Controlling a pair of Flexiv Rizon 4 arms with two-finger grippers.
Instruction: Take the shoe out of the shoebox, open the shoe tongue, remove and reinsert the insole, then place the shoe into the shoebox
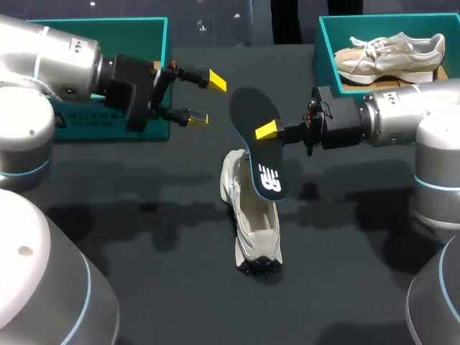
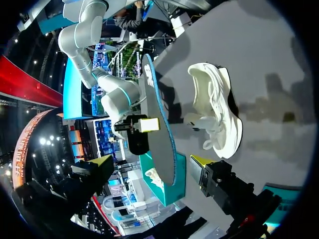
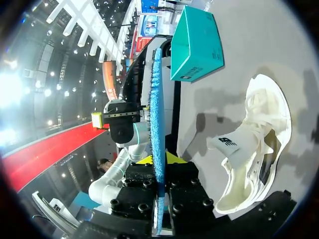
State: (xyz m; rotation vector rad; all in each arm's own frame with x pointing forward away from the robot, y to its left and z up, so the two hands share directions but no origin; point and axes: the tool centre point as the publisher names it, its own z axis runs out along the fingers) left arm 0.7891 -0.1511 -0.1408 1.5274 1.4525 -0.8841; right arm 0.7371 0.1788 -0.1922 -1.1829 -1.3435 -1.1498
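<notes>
fig. my right fingers (image 1: 266,130) are clamped on the insole (image 1: 260,147), pinching its edge from both sides. the insole hangs tilted just above the shoe (image 1: 251,223), its lower end over the shoe's opening. the shoe lies on the table (image 1: 144,237) with its tongue lifted. my left fingers (image 1: 215,80) stand spread wide and grip nothing, past the shoe's far end, beside the insole's upper end. a teal shoebox (image 1: 108,122) sits farther from the shoe, behind them.
</notes>
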